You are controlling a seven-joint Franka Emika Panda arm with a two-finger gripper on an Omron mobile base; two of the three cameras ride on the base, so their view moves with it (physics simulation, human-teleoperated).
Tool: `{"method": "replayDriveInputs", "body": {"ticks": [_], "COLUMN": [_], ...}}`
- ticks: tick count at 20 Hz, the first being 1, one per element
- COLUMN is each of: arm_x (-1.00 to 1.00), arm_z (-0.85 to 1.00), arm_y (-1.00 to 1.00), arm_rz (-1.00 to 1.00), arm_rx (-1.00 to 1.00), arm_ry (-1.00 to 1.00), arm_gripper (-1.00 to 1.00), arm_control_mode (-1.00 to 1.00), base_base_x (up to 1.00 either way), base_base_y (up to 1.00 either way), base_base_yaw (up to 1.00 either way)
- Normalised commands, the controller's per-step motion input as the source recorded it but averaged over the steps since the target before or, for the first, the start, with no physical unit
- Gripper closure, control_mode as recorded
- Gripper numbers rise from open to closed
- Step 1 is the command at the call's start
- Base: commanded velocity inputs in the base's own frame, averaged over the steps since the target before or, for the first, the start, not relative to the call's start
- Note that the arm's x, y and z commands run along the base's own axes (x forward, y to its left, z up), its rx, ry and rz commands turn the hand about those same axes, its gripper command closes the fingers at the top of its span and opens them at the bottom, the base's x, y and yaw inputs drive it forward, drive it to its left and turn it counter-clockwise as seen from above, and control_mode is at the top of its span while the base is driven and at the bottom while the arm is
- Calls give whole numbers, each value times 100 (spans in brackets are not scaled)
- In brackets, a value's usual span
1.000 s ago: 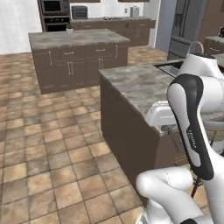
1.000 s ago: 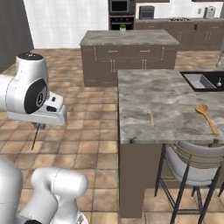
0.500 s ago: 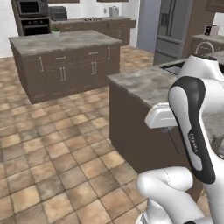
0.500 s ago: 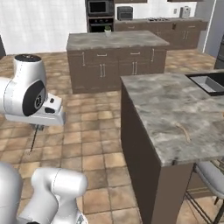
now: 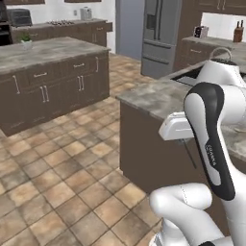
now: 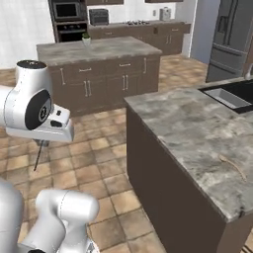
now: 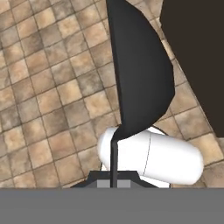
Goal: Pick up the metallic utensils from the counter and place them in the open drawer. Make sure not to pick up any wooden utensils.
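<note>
One metal spoon [image 7: 139, 74] stood gripped by its slim handle in the closed claw [image 7: 113, 175], its dark bowl looming large in the hand view over the tiled floor [image 7: 43, 87]. From the right base view, the handle hung below the claw [image 6: 43, 143], well apart from the desk [image 6: 197, 128], where a pale wooden utensil [image 6: 232, 165] lay near the front edge.
</note>
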Motion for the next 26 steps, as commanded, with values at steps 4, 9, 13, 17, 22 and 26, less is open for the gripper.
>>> {"method": "replayDriveInputs", "body": {"ticks": [4,9,13,17,22,26], "arm_x": [0,0,0,0,0,0], "arm_z": [0,0,0,0,0,0], "arm_y": [0,0,0,0,0,0], "arm_rz": [0,0,0,0,0,0], "arm_rx": [0,0,0,0,0,0], "arm_ry": [0,0,0,0,0,0], "arm_gripper": [100,100,100,100,100,100], "arm_control_mode": [100,100,100,100,100,100], "base_base_x": [96,99,91,66,79,92], "base_base_y": [100,100,100,100,100,100], "base_base_yaw": [-45,-42,-38,-25,-27,-28]}}
